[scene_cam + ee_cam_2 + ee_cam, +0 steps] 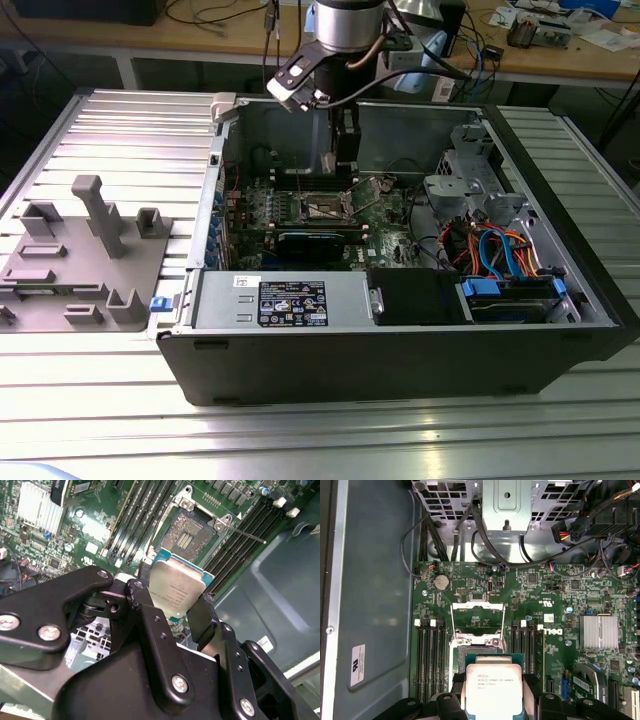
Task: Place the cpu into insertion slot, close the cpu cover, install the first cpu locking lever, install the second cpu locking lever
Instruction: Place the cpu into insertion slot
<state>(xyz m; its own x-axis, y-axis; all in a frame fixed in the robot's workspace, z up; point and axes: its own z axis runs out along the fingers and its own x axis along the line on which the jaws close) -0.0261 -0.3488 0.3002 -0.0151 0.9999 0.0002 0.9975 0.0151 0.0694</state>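
Inside the computer case (pixel 400 360), your gripper (pixel 172 605) clamps the cpu (pixel 181 582) by its edges; the insertion slot (pixel 189 534) lies just beyond it.

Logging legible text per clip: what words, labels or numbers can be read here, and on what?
No text can be quoted.
Print on the cpu, held in the claw: too small to read.
The black label on the power supply: too small to read.
The white sticker on the case wall: too small to read.
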